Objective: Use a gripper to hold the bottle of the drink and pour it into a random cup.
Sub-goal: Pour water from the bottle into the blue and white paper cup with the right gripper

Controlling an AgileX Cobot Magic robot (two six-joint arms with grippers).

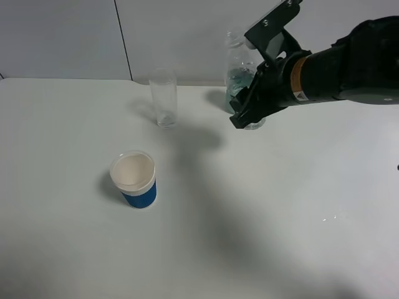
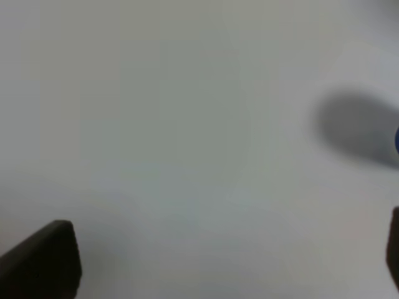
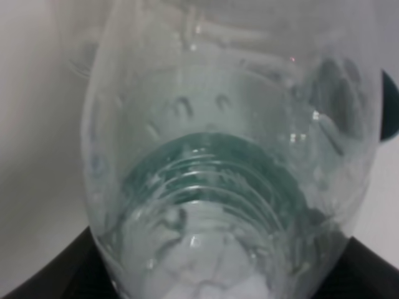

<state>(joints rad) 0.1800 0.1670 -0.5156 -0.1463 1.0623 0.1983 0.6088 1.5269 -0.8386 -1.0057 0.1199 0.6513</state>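
Note:
The bottle of the drink [image 1: 239,70] stands upright at the back of the table, clear with a green tint and no cap. My right gripper [image 1: 247,116] reaches in from the right, and its jaws sit around the bottle's lower body. In the right wrist view the bottle [image 3: 218,187] fills the picture between the two dark fingers [image 3: 43,274], which press on its sides. The cup [image 1: 134,178], blue below with a white rim and cream inside, stands at the front left. My left gripper [image 2: 218,261] is open and empty over bare table, and it does not show in the exterior view.
A tall clear glass tumbler [image 1: 163,97] stands left of the bottle, near the back edge of the white table [image 1: 293,218]. A grey wall rises right behind the table. A blue sliver of the cup [image 2: 396,138] and its shadow show in the left wrist view.

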